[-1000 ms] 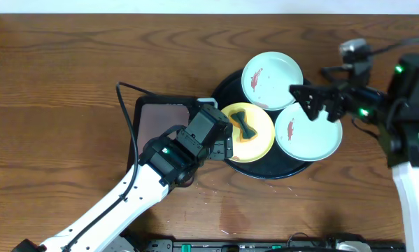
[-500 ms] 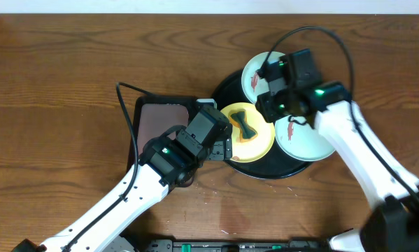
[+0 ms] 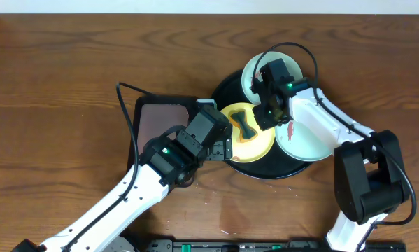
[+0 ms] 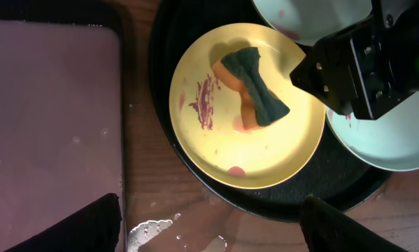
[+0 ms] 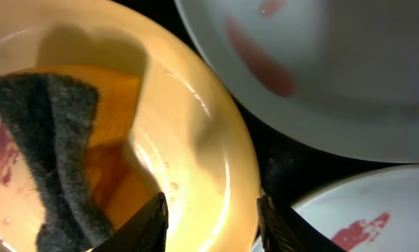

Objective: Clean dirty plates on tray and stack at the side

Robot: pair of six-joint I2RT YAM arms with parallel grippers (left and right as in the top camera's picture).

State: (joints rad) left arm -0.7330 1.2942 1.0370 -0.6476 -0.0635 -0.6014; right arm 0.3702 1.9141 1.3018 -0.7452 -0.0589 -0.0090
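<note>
The yellow plate [image 3: 257, 147] lies on the black tray [image 3: 223, 87], smeared red, with a grey-and-orange sponge [image 3: 245, 126] on it. A smeared mint plate [image 3: 310, 140] overlaps the tray's right side. Another mint plate [image 3: 251, 70] at the back is partly hidden by my right arm. My right gripper [image 3: 263, 117] sits low at the yellow plate's right rim [image 5: 244, 161], jaws part-way open, one finger inside [image 5: 150, 224] and one outside it. My left gripper [image 3: 226, 148] hovers wide open over the plate's near edge [image 4: 265, 175], holding nothing.
A rectangular maroon tray [image 3: 164, 115] with a black rim lies left of the black tray, under my left arm. A small puddle of water [image 4: 160, 227] wets the wooden table between the two trays. The left arm's cable [image 3: 129, 105] loops past the maroon tray.
My right arm came almost straight down from high above the plates to the yellow plate's rim, its jaws narrowing on the way. The left arm stayed still.
</note>
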